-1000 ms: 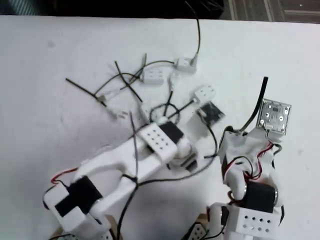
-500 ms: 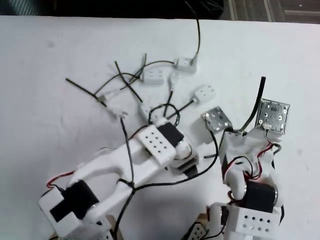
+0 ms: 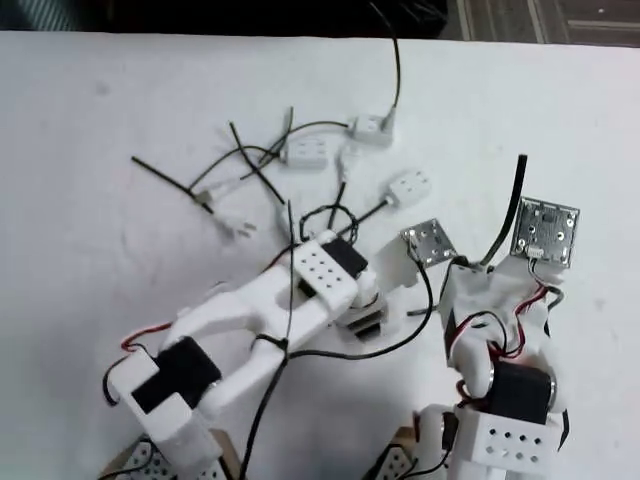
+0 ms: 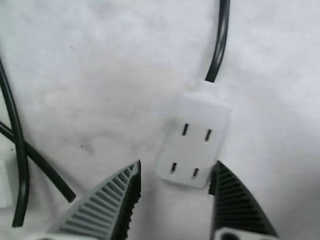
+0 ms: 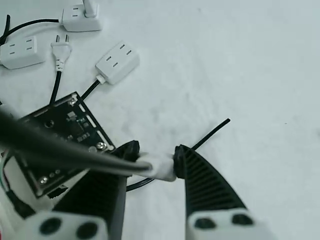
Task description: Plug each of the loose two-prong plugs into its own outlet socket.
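A white outlet socket (image 4: 191, 145) with two pairs of slots and a black cord lies flat on the table. My left gripper (image 4: 175, 182) is open just above it, one grey finger on each side of its near end. My right gripper (image 5: 155, 167) is shut on a white two-prong plug (image 5: 159, 167). That plug's black cord (image 3: 516, 205) stands up beside the right arm. Farther off lie three more white sockets (image 5: 117, 62) (image 5: 20, 50) (image 5: 80, 17), also seen from above (image 3: 408, 187) (image 3: 306, 150) (image 3: 370, 128), and a loose plug (image 5: 61, 50).
Thin black cords (image 3: 240, 165) tangle across the middle of the white table (image 3: 120, 100). The left arm (image 3: 260, 310) lies diagonally over them. Its camera board (image 3: 430, 243) sits close to the right arm (image 3: 500, 320). The table's far edge borders a dark floor.
The left arm has swung, its wrist shifting slightly toward the far side and its camera board turning toward the right arm. The right arm has held almost still with the plug.
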